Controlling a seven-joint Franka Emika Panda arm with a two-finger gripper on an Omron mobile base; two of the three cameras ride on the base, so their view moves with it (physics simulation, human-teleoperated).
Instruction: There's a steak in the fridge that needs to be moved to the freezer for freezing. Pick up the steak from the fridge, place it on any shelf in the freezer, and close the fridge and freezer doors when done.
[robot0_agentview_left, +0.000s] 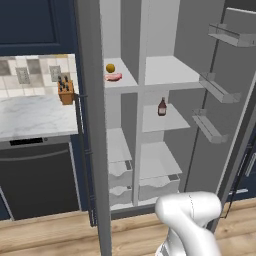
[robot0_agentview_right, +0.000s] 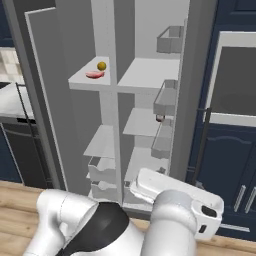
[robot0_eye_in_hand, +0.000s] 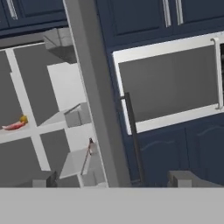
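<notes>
A: Where's the hand (robot0_eye_in_hand: 113, 179)?

B: Low in the hand view, its two dark fingertips (robot0_eye_in_hand: 183, 178) spread as wide as they go, with nothing between them. It faces the edge of the open wide door (robot0_eye_in_hand: 94, 100) and the navy cabinets (robot0_eye_in_hand: 144, 17) beyond.

A: And the steak (robot0_agentview_left: 113, 77)?

B: On an upper shelf (robot0_agentview_left: 120, 80) of the narrow left section, the freezer (robot0_agentview_left: 116, 125), just beside a small yellow fruit (robot0_agentview_left: 110, 68). Well away from the hand.

A: What does the fridge (robot0_agentview_left: 165, 110) hold?

B: A dark brown bottle (robot0_agentview_left: 162, 107), upright on a middle shelf. The inner bins (robot0_agentview_left: 218, 90) on the wide door look bare, as far as I can see into them. White drawers (robot0_agentview_left: 120, 175) sit low down; their contents are hidden.

A: Anything cut off?

B: The narrow door (robot0_agentview_left: 92, 125) shows edge-on and blocks part of the counter (robot0_agentview_left: 30, 115) with its knife block (robot0_agentview_left: 66, 91). In the right base view the bottle is mostly hidden behind a bin.
</notes>
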